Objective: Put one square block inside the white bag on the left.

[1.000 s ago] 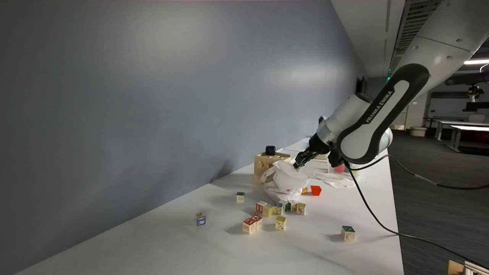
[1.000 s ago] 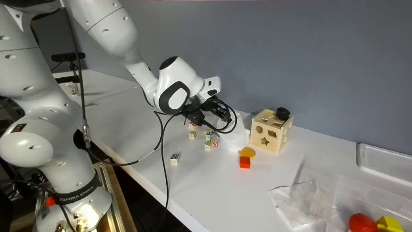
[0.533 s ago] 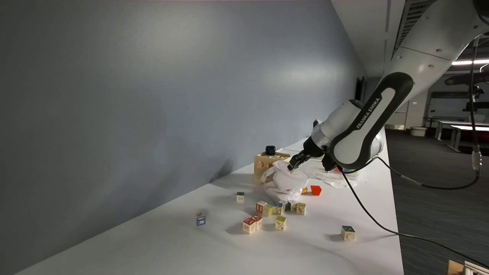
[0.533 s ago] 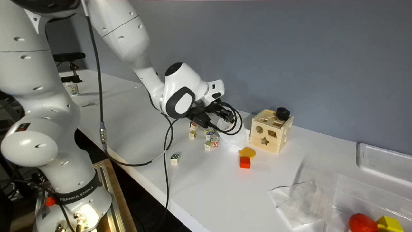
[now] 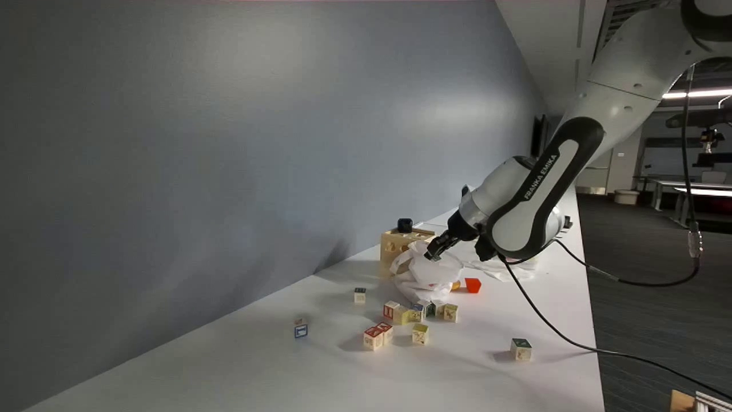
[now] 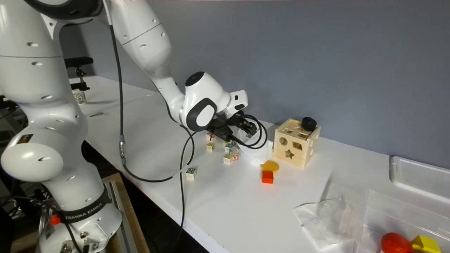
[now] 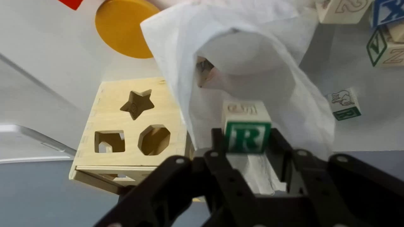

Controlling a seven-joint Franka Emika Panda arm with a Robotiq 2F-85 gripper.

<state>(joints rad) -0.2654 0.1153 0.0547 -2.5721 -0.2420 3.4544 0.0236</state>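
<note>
— How is the gripper (image 7: 246,138)?
— It holds one block (image 7: 247,127), closed as far as this block permits.
— And where is it exactly?
— At the mouth of the bag (image 7: 249,56), which is beside the box (image 7: 110,116); whether inside, one cannot tell

In an exterior view, the bag (image 6: 258,153) lies left of the box (image 6: 299,158), with a disc (image 6: 270,166) before them and blocks (image 6: 227,159) left of the bag. A piece (image 6: 309,124) rests on the box. In the wrist view, 1 block (image 7: 247,115) in the gripper (image 7: 246,138) is before the bag's opening.
</note>
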